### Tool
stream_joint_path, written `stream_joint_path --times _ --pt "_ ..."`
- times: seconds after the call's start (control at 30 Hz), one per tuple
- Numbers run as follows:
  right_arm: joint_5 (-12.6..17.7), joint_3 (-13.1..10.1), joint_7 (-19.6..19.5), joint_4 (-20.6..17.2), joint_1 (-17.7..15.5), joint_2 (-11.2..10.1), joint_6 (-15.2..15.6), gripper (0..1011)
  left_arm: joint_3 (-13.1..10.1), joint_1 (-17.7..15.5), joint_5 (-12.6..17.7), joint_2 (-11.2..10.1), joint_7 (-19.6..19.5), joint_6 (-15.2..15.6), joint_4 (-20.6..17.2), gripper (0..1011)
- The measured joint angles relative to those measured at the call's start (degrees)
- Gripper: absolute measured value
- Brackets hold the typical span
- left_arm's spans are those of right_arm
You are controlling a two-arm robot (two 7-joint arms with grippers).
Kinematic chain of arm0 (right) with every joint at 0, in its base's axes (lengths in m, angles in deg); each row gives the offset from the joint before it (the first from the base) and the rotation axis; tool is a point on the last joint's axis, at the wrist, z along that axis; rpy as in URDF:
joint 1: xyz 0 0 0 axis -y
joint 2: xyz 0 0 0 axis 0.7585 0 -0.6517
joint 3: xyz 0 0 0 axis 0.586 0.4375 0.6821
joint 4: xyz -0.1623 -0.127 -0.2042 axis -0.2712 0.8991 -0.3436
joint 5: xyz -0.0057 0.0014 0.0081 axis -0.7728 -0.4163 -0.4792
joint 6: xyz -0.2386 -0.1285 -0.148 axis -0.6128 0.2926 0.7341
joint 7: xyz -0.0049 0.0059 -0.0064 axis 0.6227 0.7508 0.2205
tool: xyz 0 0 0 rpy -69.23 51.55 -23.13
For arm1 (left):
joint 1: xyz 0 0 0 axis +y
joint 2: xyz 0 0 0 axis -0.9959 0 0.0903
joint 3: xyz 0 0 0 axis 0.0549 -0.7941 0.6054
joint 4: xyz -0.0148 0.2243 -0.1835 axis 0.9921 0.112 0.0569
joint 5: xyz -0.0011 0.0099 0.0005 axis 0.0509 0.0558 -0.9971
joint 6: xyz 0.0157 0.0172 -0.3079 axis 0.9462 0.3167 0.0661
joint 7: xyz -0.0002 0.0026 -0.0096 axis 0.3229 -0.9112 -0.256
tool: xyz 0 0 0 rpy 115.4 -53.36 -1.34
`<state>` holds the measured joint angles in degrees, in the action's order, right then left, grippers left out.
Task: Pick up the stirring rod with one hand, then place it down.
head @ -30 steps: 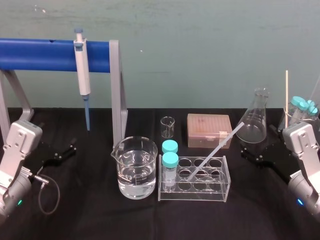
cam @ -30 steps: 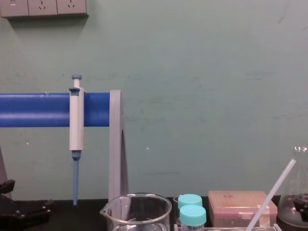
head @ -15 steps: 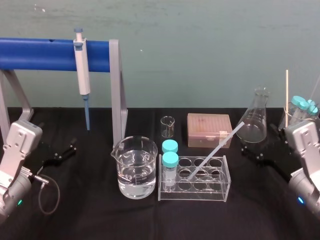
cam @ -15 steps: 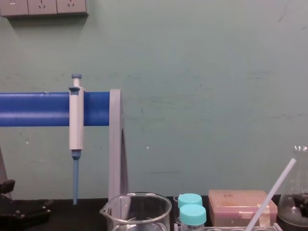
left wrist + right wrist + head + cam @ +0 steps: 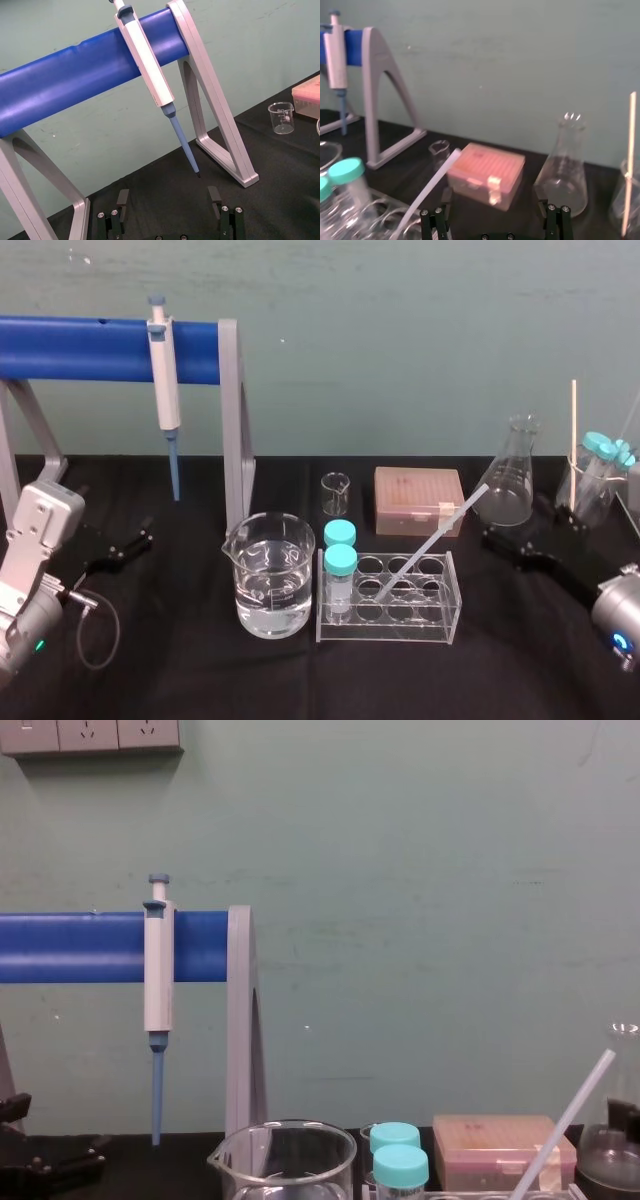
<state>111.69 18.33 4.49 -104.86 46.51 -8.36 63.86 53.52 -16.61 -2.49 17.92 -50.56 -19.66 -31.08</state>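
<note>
One stirring rod [image 5: 432,540] leans in the rack [image 5: 441,626], left of the spread right end effector [image 5: 505,543].

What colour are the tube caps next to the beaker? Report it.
Both caps are turquoise, clearest in the head view.

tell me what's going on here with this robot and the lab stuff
Nothing is being held yet. The stirring rod leans in the clear tube rack, its lower end in one hole and its upper end slanting up toward the right. The right gripper sits low to the right of the rack, in front of the flask, jaws open and apart from the rod. The left gripper is parked open at the far left of the table.
</note>
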Motion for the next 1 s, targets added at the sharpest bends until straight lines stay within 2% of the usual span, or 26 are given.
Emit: stream_joint_path --times 0.13,0.37,0.57,0.63,1.0 --pt "1.7 -0.8 1.8 -2.4 -1.6 -1.3 4.3 1003 0.0 0.0 0.0 0.0 0.0 0.0 0.0 1000" --pt "2.2 -0.8 4.5 -4.0 -2.3 -2.1 7.4 1003 0.0 0.0 0.0 0.0 0.0 0.0 0.0 1000" --pt "4.0 -0.8 8.3 -3.5 -1.2 -0.8 8.7 1003 0.0 0.0 0.0 0.0 0.0 0.0 0.0 1000" --pt "4.6 -0.9 10.0 -2.6 -0.1 0.3 8.9 1003 0.0 0.0 0.0 0.0 0.0 0.0 0.0 1000" --pt "7.2 -1.3 12.2 2.5 4.1 4.5 8.8 1002 0.0 0.0 0.0 0.0 0.0 0.0 0.0 1000"
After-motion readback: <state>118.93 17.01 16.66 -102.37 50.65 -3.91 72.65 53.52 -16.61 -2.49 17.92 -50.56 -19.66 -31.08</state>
